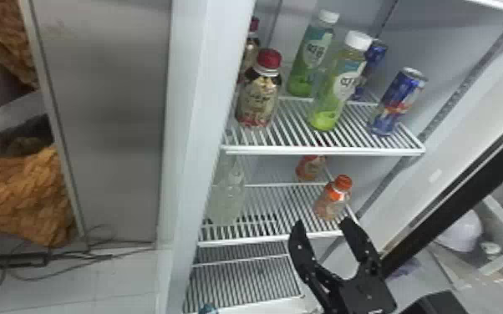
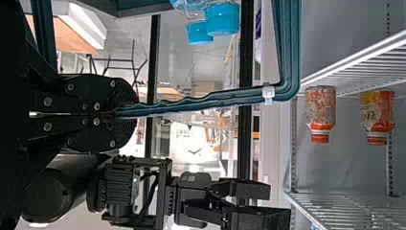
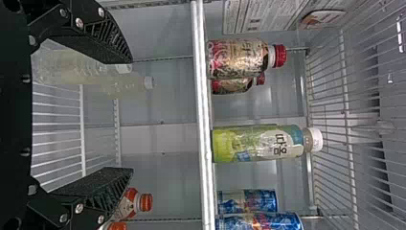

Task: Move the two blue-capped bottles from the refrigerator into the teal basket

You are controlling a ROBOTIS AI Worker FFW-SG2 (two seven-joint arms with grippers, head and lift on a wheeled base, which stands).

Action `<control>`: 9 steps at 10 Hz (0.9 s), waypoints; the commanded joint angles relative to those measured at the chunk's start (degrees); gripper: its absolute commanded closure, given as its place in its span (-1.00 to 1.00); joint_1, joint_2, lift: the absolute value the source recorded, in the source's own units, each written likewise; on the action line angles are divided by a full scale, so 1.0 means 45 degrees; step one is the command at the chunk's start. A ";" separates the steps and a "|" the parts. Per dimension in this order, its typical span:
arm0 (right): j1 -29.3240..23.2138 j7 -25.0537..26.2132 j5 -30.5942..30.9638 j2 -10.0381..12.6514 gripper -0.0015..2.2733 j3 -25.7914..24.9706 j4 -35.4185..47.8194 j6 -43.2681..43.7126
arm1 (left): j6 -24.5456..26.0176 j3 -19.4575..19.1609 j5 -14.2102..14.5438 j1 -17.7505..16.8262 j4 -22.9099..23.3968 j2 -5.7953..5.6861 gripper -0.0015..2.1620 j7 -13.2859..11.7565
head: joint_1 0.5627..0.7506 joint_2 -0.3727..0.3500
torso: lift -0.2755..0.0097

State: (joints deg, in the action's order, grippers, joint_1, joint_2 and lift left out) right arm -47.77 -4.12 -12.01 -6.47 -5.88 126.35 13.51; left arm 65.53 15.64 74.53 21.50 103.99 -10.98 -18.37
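With the right gripper (image 1: 323, 225), grabbing nothing at all, just spread wide near the front edge of the middle shelf (image 1: 259, 239) of the fridge (image 1: 192, 125), near the closer of two orange-capped bottles (image 1: 333, 198). With the left gripper (image 2: 122, 114), though, got a proper pinch on the teal handle (image 2: 210, 99) of the basket (image 2: 143, 8). Can spot both blue-capped bottles (image 2: 222, 19) in the basket too, side by side below the handle, caps up, so out of the fridge already. Back on the middle shelf, can see clear bottles (image 1: 226, 196) standing off to the left in the head view, well apart from the orange-capped pair. Up on the top shelf (image 1: 321, 149), going left to right: red-capped bottles (image 1: 259, 98), then two tall green ones with white caps (image 1: 333, 89), then two blue cans (image 1: 397, 102) at the right, all upright. Can't make out much of the blue-capped bottles below the caps, tbh.
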 commanded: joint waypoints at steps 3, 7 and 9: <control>-0.0102 0.0154 -0.0045 0.0011 -0.79 -0.0001 0.0124 -0.0001 | 0.0001 0.0000 0.0020 0.0035 0.0000 0.0019 0.05 0.0000 | 0.41 -0.94 | -0.02; -0.0133 0.0233 -0.0084 0.0031 -0.78 -0.0001 0.0156 -0.0001 | 0.0001 0.0000 0.0000 0.0035 0.0000 0.0019 0.05 0.0000 | 0.41 -0.94 | -0.02; -0.0102 0.0233 -0.0084 0.0031 -0.78 -0.0001 0.0124 -0.0001 | 0.0001 0.0000 0.0000 0.0003 0.0000 0.0019 0.05 0.0000 | 0.41 -0.94 | -0.02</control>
State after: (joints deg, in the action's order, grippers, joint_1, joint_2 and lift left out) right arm -48.25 -3.07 -12.40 -6.33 -5.89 126.96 13.50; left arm 65.53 15.64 74.53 21.62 103.99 -10.90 -18.39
